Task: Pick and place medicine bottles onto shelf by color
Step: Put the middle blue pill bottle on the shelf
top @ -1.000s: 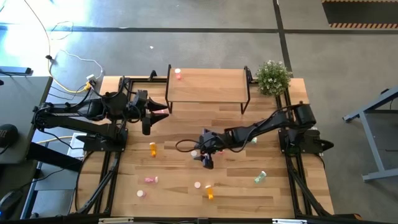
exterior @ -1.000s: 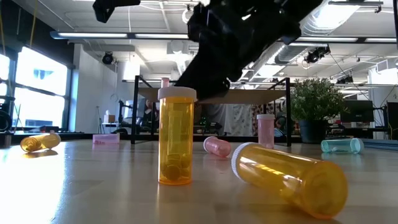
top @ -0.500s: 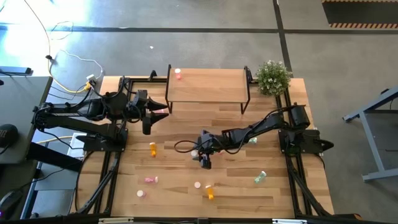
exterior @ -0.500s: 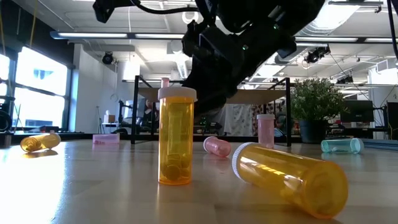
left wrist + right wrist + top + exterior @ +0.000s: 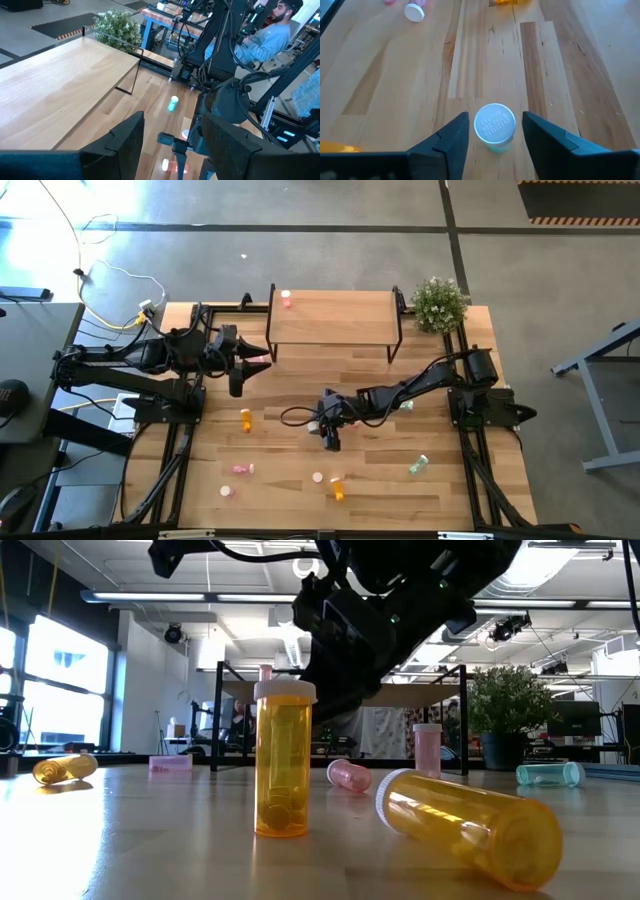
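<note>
A small upright bottle with a white cap point(image 5: 494, 123) and a pale green body stands on the table's middle point(image 5: 313, 425). My right gripper point(image 5: 495, 115) point(image 5: 326, 432) is open, with one finger close on each side of the cap and a thin gap on both sides. The shelf point(image 5: 335, 320) stands at the far edge, with one pink bottle point(image 5: 287, 300) upright on its far left corner. My left gripper point(image 5: 262, 352) point(image 5: 172, 120) hangs raised by the shelf's left end, open, with nothing between its fingers. In the low view the orange bottle point(image 5: 283, 760) hides the white-capped one.
Loose bottles lie about: a pink one point(image 5: 258, 360) on the table under my left gripper, orange ones point(image 5: 246, 418) point(image 5: 337, 488), pink ones point(image 5: 241, 468) point(image 5: 227, 490) and teal ones point(image 5: 418, 465) point(image 5: 405, 405). A potted plant point(image 5: 438, 302) stands far right. A person point(image 5: 270, 30) sits beyond the table.
My right gripper has sunk a little toward the table over the white-capped bottle, then held still. The bottle stays upright in place.
</note>
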Robot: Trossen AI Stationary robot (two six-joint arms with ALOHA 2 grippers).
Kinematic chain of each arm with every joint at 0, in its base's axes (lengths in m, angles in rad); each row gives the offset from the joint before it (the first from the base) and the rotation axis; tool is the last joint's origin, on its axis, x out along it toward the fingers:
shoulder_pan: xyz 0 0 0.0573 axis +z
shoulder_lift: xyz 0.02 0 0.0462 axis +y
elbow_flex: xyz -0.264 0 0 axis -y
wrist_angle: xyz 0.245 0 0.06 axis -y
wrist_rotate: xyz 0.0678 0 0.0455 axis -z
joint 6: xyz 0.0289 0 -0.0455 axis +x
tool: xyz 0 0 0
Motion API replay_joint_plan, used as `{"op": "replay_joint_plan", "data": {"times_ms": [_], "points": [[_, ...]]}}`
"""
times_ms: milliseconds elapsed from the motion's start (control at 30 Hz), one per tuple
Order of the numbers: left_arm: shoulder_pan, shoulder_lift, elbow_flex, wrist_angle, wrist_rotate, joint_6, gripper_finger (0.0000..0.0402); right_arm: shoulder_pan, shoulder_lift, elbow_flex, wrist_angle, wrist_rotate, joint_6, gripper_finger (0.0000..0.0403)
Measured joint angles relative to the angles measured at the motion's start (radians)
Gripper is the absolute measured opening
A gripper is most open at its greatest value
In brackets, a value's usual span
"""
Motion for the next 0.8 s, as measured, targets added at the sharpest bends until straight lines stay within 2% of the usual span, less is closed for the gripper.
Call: {"op": "replay_joint_plan", "data": {"times_ms": [567,800], "points": [[0.000,0.000,0.000,-0.011,-0.001,-0.001,0.0187,0.001,0.000,0.000,-0.008,-0.005,-0.022,0.0121],[0.000,0.000,0.000,-0.011,-0.002,0.000,0.0187,0.001,0.000,0.000,-0.009,-0.006,-0.022,0.0114]]}}
